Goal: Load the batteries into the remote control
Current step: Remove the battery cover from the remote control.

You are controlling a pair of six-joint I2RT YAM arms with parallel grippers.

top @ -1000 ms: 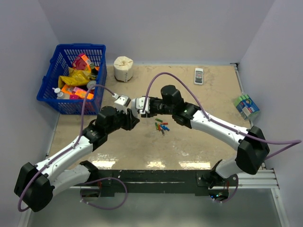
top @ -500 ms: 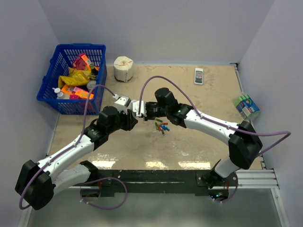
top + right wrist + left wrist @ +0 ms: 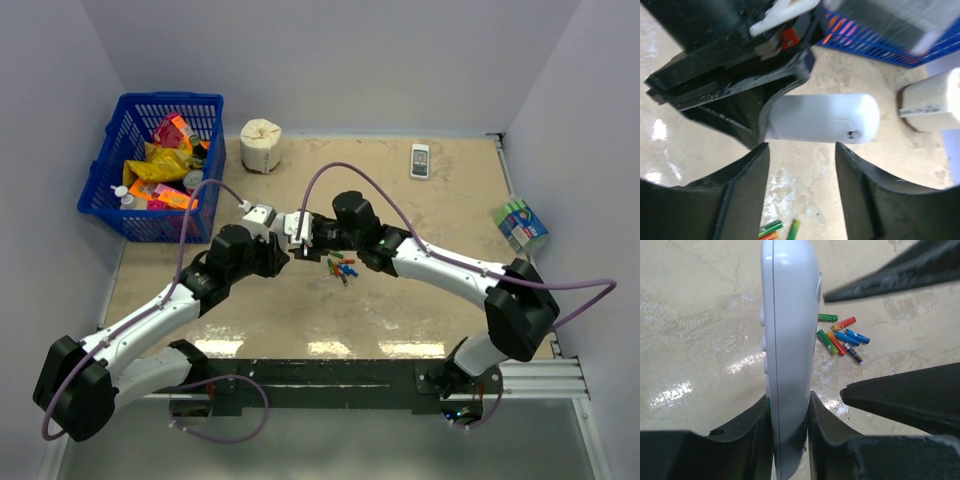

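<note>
While the left fingers clench one end of the remote control, holding it on edge above the worktop, the right fingers stand spread and empty just beside its free end. The batteries lie loose in a small heap on the worktop, a little nearer and to the right. Smooth, stiff and likely light, the remote looks apt to slip, so its broad faces suit a grip. The slim cells probably roll and want pinching across the middle.
</note>
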